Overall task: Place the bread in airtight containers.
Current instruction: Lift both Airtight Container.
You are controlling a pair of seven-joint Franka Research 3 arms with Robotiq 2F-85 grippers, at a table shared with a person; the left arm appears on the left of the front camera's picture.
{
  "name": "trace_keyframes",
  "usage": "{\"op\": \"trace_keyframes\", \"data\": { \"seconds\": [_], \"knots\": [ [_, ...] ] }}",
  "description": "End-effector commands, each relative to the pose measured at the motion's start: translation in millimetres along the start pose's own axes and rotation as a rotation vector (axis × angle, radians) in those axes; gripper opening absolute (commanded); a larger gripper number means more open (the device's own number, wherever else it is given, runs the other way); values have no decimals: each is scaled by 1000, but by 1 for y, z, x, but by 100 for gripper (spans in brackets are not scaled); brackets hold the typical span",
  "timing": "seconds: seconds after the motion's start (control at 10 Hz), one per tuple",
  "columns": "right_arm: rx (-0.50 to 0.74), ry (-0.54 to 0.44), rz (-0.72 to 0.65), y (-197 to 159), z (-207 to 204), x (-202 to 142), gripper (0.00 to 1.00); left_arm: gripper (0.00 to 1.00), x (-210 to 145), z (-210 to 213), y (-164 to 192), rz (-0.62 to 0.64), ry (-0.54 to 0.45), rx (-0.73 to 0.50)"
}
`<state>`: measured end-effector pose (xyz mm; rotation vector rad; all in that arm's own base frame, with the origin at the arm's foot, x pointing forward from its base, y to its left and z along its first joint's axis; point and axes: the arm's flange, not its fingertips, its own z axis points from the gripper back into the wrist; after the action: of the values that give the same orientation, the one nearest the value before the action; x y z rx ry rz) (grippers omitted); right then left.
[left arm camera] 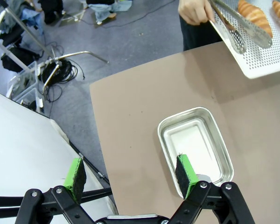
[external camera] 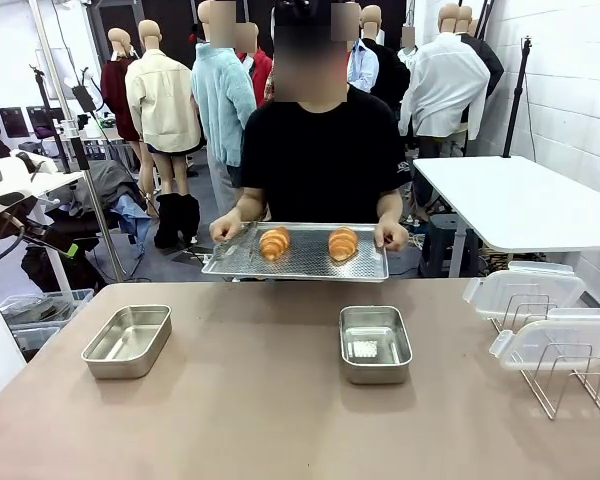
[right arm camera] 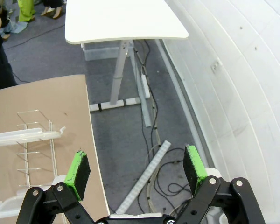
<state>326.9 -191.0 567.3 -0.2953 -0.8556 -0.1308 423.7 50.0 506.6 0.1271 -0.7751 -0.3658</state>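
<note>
Nothing packed yet: you have both croissants (external camera: 274, 243) on the tray (external camera: 295, 268) the person (external camera: 320, 150) holds at 12 o'clock, both tins (external camera: 127, 341) breadless at 8 and 5 o'clock, left gripper (left arm camera: 130, 175) and right gripper (right arm camera: 136, 170) spread, empty.

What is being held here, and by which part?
The person's hands hold the tray of croissants by its side edges; left gripper and right gripper are open, empty.

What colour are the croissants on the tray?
The croissants are golden brown, clearest in the left wrist view.
</note>
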Motion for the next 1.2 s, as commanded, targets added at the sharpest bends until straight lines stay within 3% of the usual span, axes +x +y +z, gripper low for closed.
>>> {"op": "trace_keyframes", "data": {
  "seconds": [0.0,1.1],
  "knots": [
    [2,7,10,0,-3,-2,100,100,-1,1,2,7,-3,5],
    [2,7,10,0,-3,-2,100,100,-1,1,2,7,-3,5]
  ]
}}
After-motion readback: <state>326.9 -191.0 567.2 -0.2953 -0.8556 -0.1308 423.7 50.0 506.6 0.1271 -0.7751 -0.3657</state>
